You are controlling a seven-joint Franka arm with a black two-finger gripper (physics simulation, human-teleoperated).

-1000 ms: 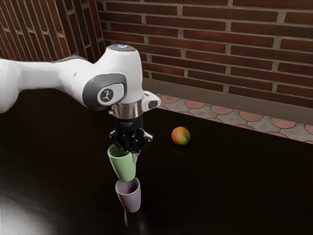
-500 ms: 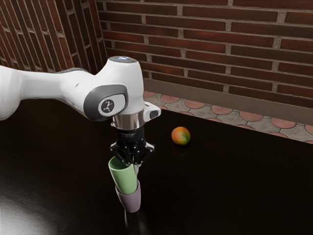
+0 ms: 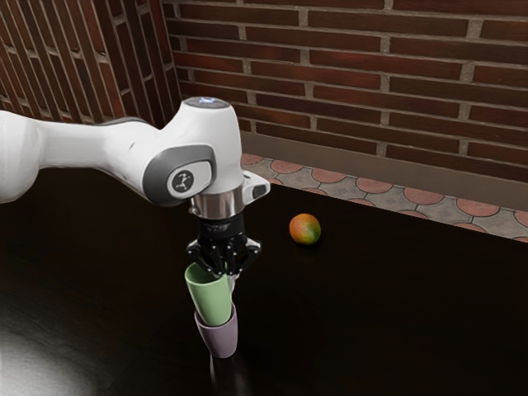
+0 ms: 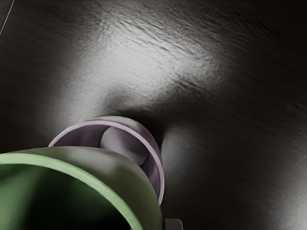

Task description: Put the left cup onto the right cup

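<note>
The green cup (image 3: 209,295) has dropped since a second ago and sits tilted inside the purple cup (image 3: 219,337). The gripper (image 3: 223,271) pinches its rim between closed jaws. An orange and green mango lies just right of the exterior view's middle.

The dark worktop (image 3: 396,313) is soaking up most light, a pale sheen glinting at the exterior view's lower left. The brick wall (image 3: 371,74) is glowing evenly. In the wrist view, broad glare is spreading, with shadow pooling beside the purple cup (image 4: 120,141).
</note>
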